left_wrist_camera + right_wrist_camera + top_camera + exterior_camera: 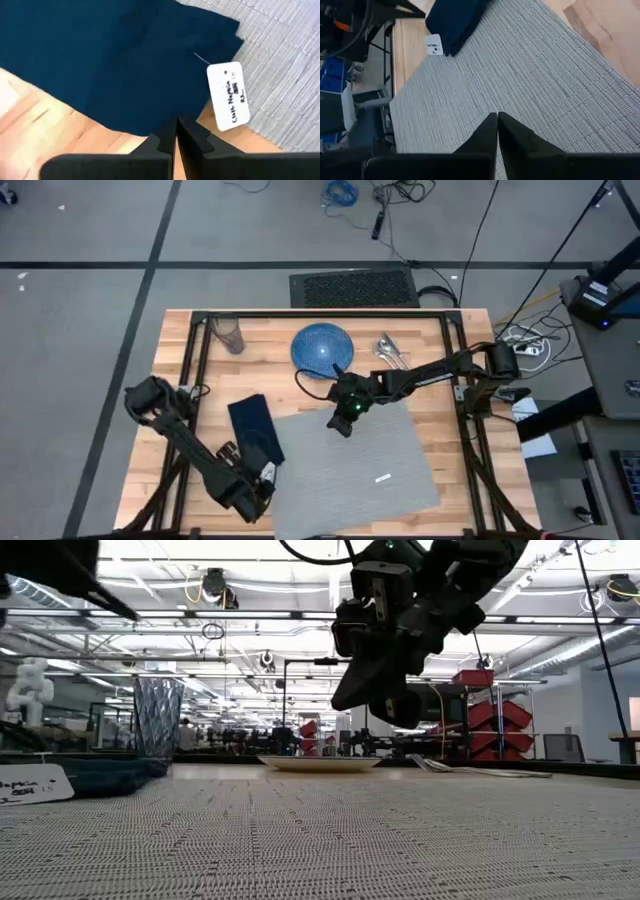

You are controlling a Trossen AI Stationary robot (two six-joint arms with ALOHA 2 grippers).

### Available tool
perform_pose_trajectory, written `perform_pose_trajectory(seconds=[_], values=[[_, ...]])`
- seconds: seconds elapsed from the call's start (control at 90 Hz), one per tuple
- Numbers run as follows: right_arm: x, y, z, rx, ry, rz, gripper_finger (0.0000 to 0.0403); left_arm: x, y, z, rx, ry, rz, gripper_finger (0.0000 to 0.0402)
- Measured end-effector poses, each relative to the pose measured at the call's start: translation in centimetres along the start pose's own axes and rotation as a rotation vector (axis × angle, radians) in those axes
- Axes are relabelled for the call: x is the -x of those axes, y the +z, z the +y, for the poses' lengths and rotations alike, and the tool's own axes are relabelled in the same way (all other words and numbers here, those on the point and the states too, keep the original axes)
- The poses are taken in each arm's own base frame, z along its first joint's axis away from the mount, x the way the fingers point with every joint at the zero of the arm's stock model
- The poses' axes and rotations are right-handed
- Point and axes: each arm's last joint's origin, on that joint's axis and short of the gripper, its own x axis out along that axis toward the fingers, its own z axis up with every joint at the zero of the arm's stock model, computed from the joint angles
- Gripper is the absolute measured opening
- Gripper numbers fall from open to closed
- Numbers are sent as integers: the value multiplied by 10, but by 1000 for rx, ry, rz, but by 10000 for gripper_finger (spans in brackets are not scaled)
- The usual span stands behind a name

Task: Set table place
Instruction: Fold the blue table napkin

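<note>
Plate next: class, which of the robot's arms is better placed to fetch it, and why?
Right. The right gripper hovers over the placemat just below the plate; the left gripper sits by the napkin, farther away.

Grey woven placemat (pixel 365 460), navy napkin (pixel 255 430), blue speckled plate (pixel 322 347).

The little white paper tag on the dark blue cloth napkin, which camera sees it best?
The left wrist view: the white paper tag lies right of centre in the picture beside the navy cloth napkin, its print visible. The right wrist view shows it small; the low view catches it at the edge; the high view barely shows it.
</note>
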Motion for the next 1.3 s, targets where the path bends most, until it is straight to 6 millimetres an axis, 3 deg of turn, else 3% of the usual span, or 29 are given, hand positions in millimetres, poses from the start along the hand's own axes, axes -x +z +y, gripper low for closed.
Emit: perform_pose_trajectory(seconds=[0.133, 0.322, 0.622, 0.811, 1.167, 1.3], values=[[0, -1, 0, -1, 13, 14, 0, 0, 3, -7, 9, -70, 64, 18], [0, -2, 1, -4, 48, 47, 0, -2, 14, -15, -28, -155, 77, 75], [0, -5, -1, -18, 40, 80, 0, -7, 28, -8, -7, -83, 82, 156], [0, -8, -2, -32, 22, 108, 0, -8, 31, -7, -10, -63, 84, 164], [1, -9, -4, -39, 9, 119, 0, -10, 17, -3, -83, -3, 107, 164], [1, -9, -4, -39, 9, 119, 0, -20, 12, 0, -95, 5, 83, 164]])
